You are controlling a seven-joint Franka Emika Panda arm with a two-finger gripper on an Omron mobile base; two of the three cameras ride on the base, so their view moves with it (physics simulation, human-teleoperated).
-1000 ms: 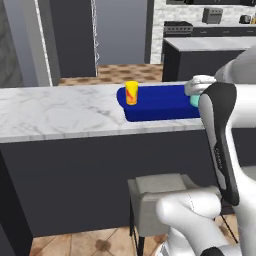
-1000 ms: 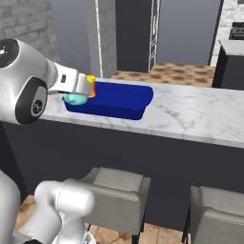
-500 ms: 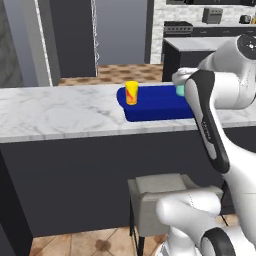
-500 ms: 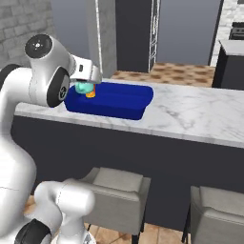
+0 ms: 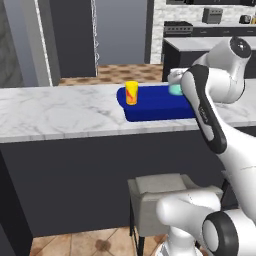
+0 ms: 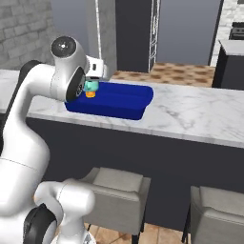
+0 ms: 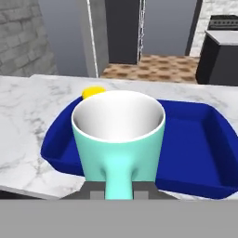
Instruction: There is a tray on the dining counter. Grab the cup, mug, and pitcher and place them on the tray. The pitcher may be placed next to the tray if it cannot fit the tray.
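Carrying mug (image 7: 118, 135), my gripper (image 7: 118, 194) clamped on its handle, mid-frame over tray (image 7: 200, 135); cup (image 5: 131, 93) already placed, pitcher left.

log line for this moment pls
gripper: shut on mug | mug: above tray | cup: on tray

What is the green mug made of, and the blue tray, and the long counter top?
The mug looks like glazed ceramic: smooth teal outside, plain white inside, thick rim. The tray seems to be plastic or painted metal, going by its even dark blue and rounded rim; I can't tell which. The counter top looks like polished marble, white with grey veins. It's all rendered, so these are guesses.
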